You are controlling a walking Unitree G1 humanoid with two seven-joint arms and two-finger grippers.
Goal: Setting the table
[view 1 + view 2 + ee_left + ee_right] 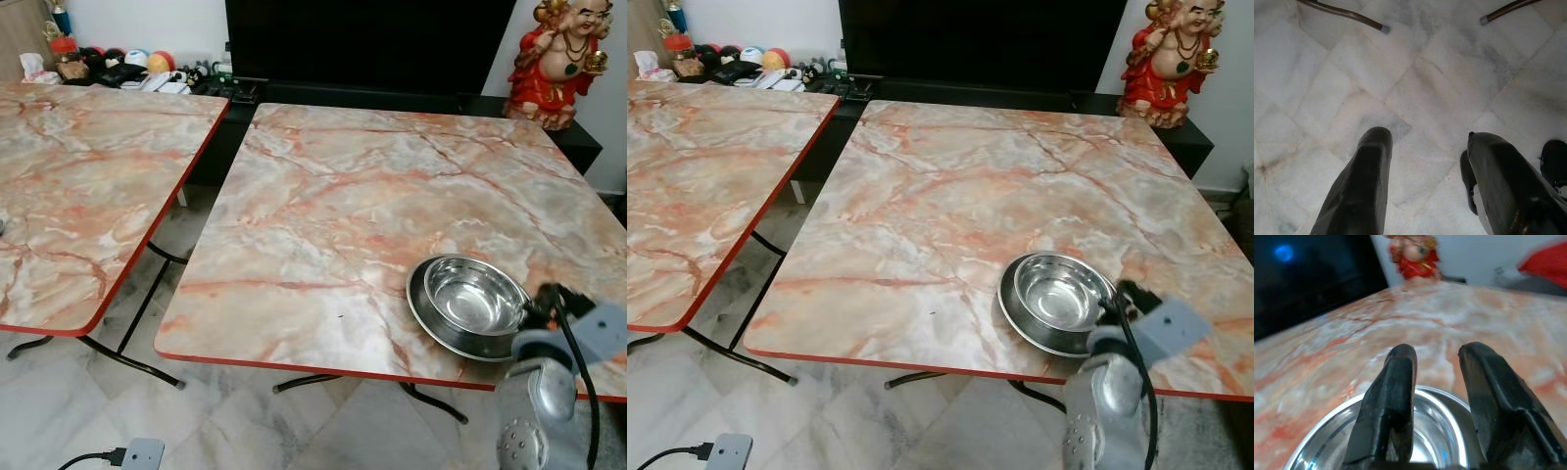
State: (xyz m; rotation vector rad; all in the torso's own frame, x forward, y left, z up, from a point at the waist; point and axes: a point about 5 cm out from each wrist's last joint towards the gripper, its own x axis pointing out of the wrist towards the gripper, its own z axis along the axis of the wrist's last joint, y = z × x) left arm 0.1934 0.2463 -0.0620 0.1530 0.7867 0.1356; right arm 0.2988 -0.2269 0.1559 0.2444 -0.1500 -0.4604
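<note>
The right gripper [1435, 357] hangs just above the near rim of the steel bowl [474, 299], its two black fingers [1393, 396] spread a little apart with nothing between them. The bowl sits nested in a shallow steel plate [431, 318] about midway along the marble-patterned table [333, 196], close to the front edge. From the gripper the bowl lies straight ahead and slightly below; being round, it has no long axis to line up with. The right arm is plainly the nearer one. The left gripper [1425, 147] hangs idle over the tiled floor [1420, 88], fingers apart and holding nothing.
</note>
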